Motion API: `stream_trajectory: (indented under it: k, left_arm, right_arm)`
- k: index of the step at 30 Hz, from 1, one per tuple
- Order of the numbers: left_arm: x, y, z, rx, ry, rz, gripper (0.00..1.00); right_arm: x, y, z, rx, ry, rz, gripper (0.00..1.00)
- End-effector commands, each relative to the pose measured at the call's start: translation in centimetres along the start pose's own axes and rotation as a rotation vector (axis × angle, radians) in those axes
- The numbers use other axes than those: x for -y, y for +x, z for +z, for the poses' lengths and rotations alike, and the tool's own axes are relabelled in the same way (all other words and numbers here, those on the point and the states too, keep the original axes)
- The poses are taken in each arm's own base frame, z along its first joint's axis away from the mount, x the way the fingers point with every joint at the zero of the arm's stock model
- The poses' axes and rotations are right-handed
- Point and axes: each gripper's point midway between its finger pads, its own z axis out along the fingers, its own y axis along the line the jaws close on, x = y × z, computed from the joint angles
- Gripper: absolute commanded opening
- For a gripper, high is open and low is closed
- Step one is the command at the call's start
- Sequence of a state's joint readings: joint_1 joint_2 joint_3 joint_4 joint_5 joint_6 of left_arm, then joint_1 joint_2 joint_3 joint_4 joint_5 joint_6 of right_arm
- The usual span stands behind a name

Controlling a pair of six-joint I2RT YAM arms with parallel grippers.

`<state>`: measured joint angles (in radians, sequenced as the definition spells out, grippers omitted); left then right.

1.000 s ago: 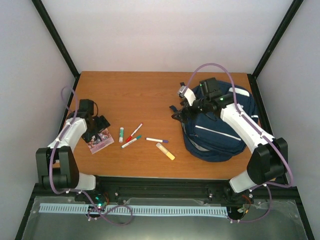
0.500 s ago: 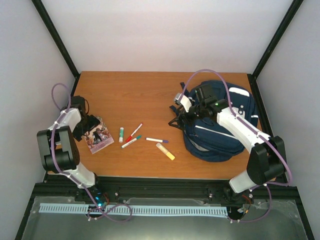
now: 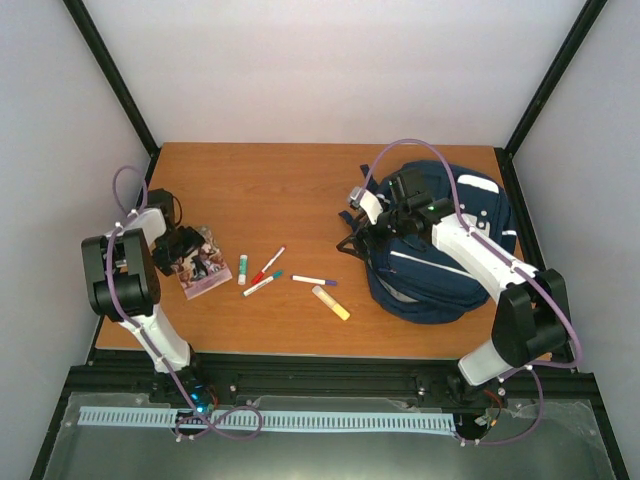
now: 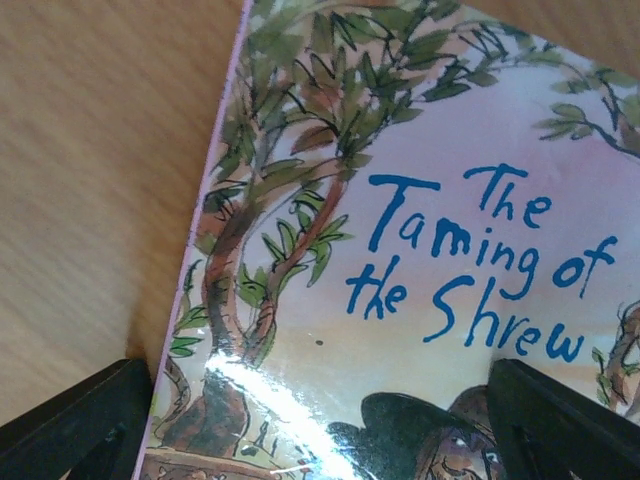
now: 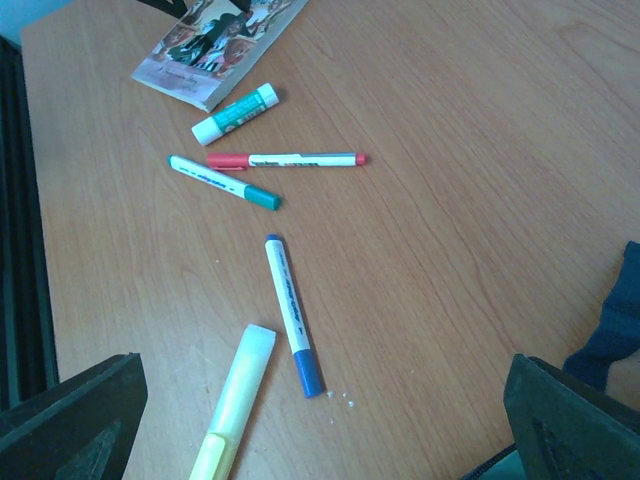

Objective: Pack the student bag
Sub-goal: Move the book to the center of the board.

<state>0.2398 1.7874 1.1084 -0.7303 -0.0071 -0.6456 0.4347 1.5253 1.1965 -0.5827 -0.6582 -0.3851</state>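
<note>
Navy fabric student bag [image 3: 440,285] lies on the right half of the wooden tabletop [image 3: 290,190]. Right jaws stand released at the bag's left edge. Left jaws, also released, hang over a picture book [image 3: 203,268] near the left edge.

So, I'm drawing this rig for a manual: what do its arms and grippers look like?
The left arm and right arm have white shells, black joints and a lilac cable looping along each. The left gripper and right gripper are black, with blunt wedge fingers.
</note>
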Motion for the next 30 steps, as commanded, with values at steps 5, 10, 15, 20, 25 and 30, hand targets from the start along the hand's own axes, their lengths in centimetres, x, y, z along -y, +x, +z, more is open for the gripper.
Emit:
stream_trajectory:
  k: [5, 10, 15, 20, 25, 30]
  left_arm:
    - [6.4, 0.5, 1.3, -0.043, 0.194, 0.099, 0.9]
    - [8.8, -0.3, 1.6, -0.018, 0.164, 0.18, 0.89]
    - [10.7, 0.6, 3.1, -0.059, 0.165, 0.235, 0.87]
    - [13.0, 2.1, 3.4, -0.08, 0.195, 0.303, 0.87]
    - [15.4, 4.1, 3.1, -0.099, 0.235, 0.359, 0.87]
    - [17.6, 6.1, 2.8, -0.127, 0.273, 0.396, 0.86]
  right_arm:
    - [0.5, 0.5, 1.4, -0.014, -0.008, 0.031, 1.0]
    - [0.4, 0.9, 1.8, -0.029, -0.029, 0.046, 1.0]
    - [0.0, 0.8, 1.9, -0.029, -0.056, 0.058, 1.0]
    - [0.0, 1.3, 2.6, -0.041, -0.082, 0.095, 1.0]
    - [-0.9, 0.5, 2.2, -0.027, -0.136, 0.116, 1.0]
    - [-1.1, -0.7, 1.4, 0.019, -0.114, 0.135, 1.0]
